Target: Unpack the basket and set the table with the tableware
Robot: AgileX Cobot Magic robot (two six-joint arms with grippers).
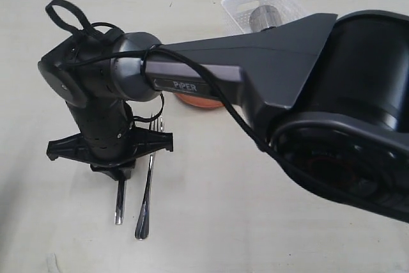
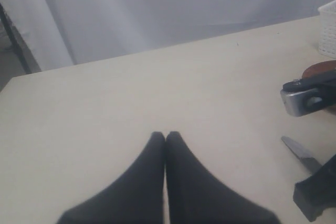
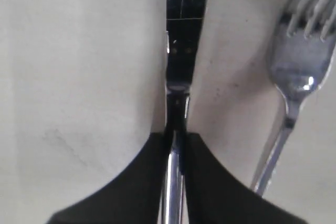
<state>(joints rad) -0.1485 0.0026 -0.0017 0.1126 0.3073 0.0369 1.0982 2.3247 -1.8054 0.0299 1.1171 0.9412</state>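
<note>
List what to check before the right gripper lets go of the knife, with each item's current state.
1. right gripper shut on the knife: ok.
2. knife apart from the fork, roughly parallel: ok.
3. knife lying flat on the table: cannot tell; the gripper hides the contact.
4. left gripper shut, over bare table, away from knife and fork: ok.
5. basket emptied: not ok; a steel cup shows inside.

right gripper [image 3: 176, 136] aims straight down, clamped tight; left gripper [image 2: 165, 136] closed, tips touching.
</note>
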